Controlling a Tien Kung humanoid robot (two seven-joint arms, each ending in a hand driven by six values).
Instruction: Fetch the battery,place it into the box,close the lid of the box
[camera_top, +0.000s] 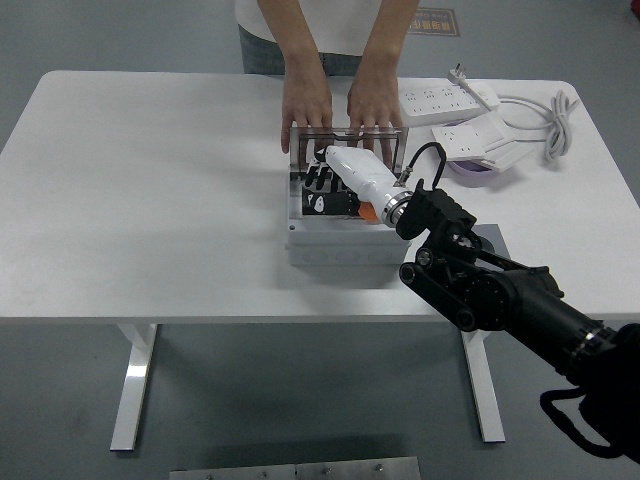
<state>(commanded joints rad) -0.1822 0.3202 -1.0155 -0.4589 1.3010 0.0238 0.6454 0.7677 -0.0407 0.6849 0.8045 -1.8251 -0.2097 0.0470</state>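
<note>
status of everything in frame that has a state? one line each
box: open, on the table
lid: raised, held upright by the person's hands
person's hands: both behind the lid, fingers pointing down
right hand: inside the box, fingers down over the battery
battery: orange, mostly hidden in the box
power strip: lying on the table, unplugged

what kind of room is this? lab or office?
Probably a lab or test bench: a plain white table on a grey floor, power strips with loose cable, and a person's hands steadying the box.
</note>
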